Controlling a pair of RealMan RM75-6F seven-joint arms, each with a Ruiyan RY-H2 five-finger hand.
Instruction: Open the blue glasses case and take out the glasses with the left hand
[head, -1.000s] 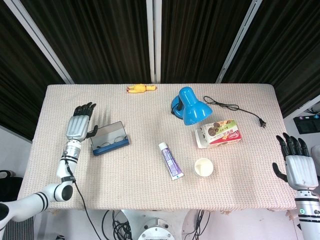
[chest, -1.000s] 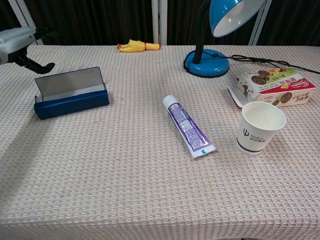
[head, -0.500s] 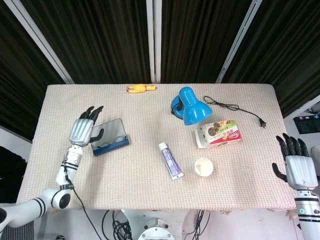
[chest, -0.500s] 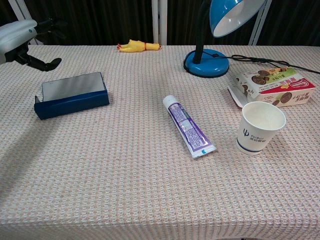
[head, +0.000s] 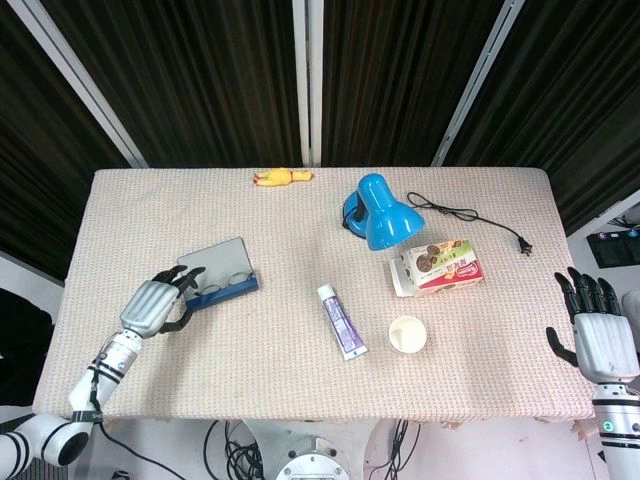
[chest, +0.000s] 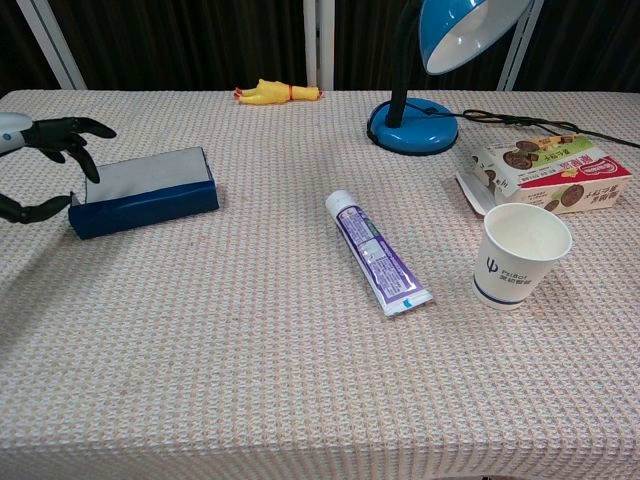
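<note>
The blue glasses case (head: 224, 287) (chest: 145, 205) lies on the left part of the table, its grey lid (chest: 150, 170) tipped back behind the blue base. Round lens shapes show faintly at the lid's foot in the head view. My left hand (head: 156, 304) (chest: 40, 165) sits at the case's left end with its fingers spread. The upper fingertips (chest: 88, 160) are by the lid corner and the thumb is near the base end. It holds nothing. My right hand (head: 600, 335) hangs open past the table's right edge.
A toothpaste tube (head: 341, 321) (chest: 377, 252) lies mid-table, with a paper cup (head: 407, 334) (chest: 520, 254) to its right. A biscuit box (head: 439, 266), a blue desk lamp (head: 380, 212) with its cord (head: 470, 215), and a yellow toy (head: 281, 177) stand further back.
My left hand has moved from behind the case to its near-left end. The lid has gone from upright to tipped back behind the base. The right hand has stayed still.
</note>
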